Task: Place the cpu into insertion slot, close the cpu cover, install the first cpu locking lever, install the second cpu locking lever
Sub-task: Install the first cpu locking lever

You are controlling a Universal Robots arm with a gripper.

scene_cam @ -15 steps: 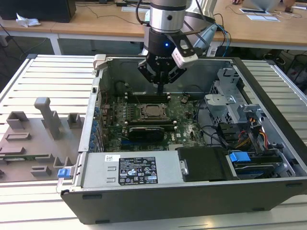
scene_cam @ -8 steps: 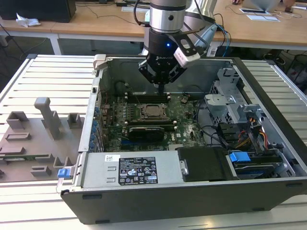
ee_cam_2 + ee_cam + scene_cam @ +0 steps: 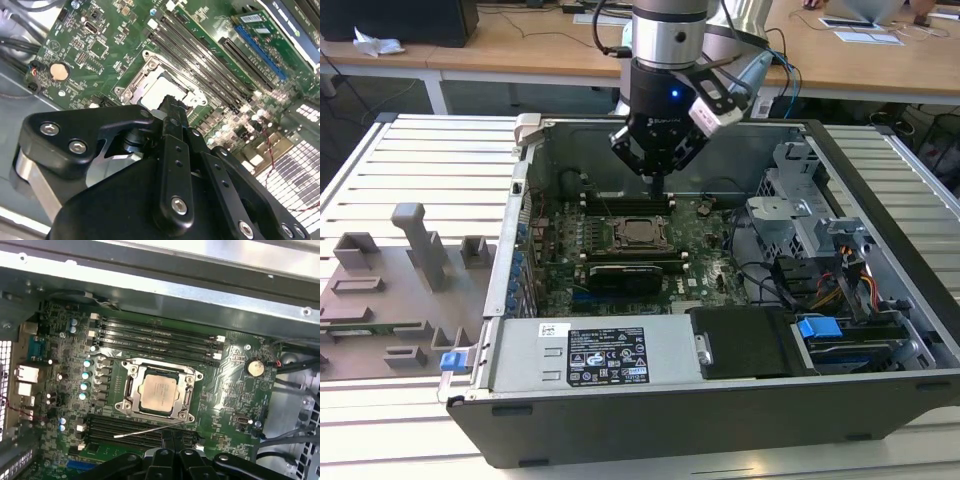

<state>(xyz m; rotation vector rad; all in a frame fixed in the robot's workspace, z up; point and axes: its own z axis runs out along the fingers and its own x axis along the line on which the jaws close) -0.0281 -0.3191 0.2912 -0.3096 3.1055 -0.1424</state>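
In the exterior view, the gripper point(image 3: 657, 188) hangs inside an open computer case point(image 3: 720, 420) at the upper middle of the frame. Its fingers are pressed together into one narrow tip just above the green motherboard point(image 3: 705, 245). The cpu point(image 3: 640, 232) sits in its socket near the middle of the board, a little below the tip in the picture. A black label point(image 3: 608, 357) with dense print, too small to read, lies on the silver box along the case's near wall. A grey plastic tray point(image 3: 380, 300) with upright blocks rests on the slatted table point(image 3: 420, 150) at the exterior view's left.

In the second wrist view, the black gripper point(image 3: 172, 102) reaches towards the socket with its tip close over the cpu point(image 3: 160, 90). The cpu cover point(image 3: 134, 76) frames the chip. A coin battery point(image 3: 59, 71) sits on the board well apart from the socket, and the long memory slots point(image 3: 200, 55) run beside it.

In the first wrist view, the cpu point(image 3: 157, 392) lies flat in the socket, and the fine print on its pale top cannot be read. The cpu cover point(image 3: 131, 390) lies down flat around it. A thin wire lever point(image 3: 150, 430) sticks out slantwise from one corner of the socket, across the dark slots between the socket and the gripper point(image 3: 175, 455). The coin battery point(image 3: 254, 367) is off to one side.
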